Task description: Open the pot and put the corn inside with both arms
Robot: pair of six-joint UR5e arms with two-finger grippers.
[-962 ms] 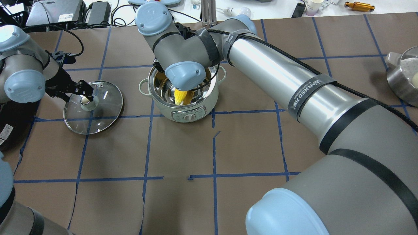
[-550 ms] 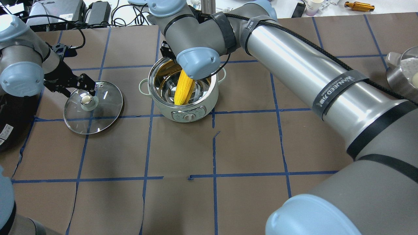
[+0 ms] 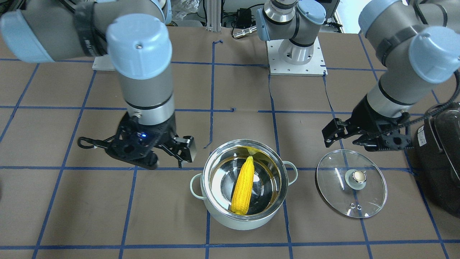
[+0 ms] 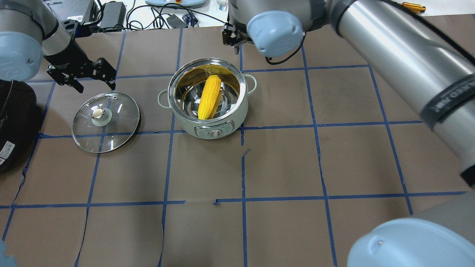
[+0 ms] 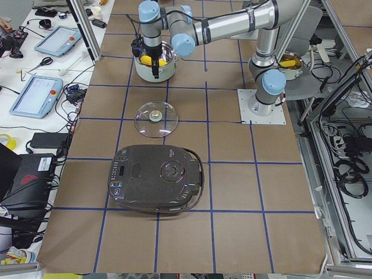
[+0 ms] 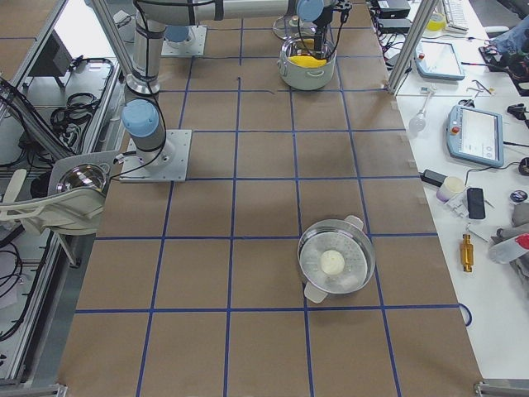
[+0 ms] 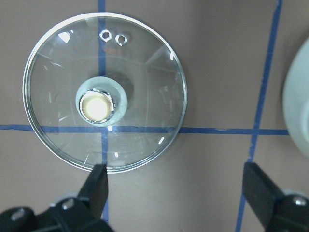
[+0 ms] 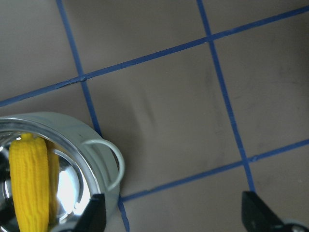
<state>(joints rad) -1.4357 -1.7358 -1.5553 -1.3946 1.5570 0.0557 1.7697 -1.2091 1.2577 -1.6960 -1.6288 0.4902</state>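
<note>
The pale mint-green pot (image 4: pixel 237 115) stands open on the table, and also shows in the front view (image 3: pixel 244 221). The yellow corn (image 4: pixel 209 96) leans inside it, tip below the far rim (image 3: pixel 243 190) (image 8: pixel 29 188). The glass lid (image 4: pixel 105 122) lies flat to the pot's left (image 3: pixel 351 183) (image 7: pixel 104 92). My left gripper (image 4: pixel 94 86) is open and empty, hovering just beyond the lid's far edge (image 3: pixel 361 142) (image 7: pixel 178 193). My right gripper (image 3: pixel 136 151) is open and empty, raised beside the pot's far right side (image 8: pixel 174 217).
A black appliance (image 5: pixel 157 177) sits at the table's left end, close to the left arm (image 4: pixel 11 122). A steel steamer pan with a white ball (image 6: pixel 335 263) stands far off at the right end. Cables and devices line the far table edge.
My right gripper has lifted out of the pot and moved away to the far right, leaving the corn inside. My left gripper has drawn back from the lid's knob.
</note>
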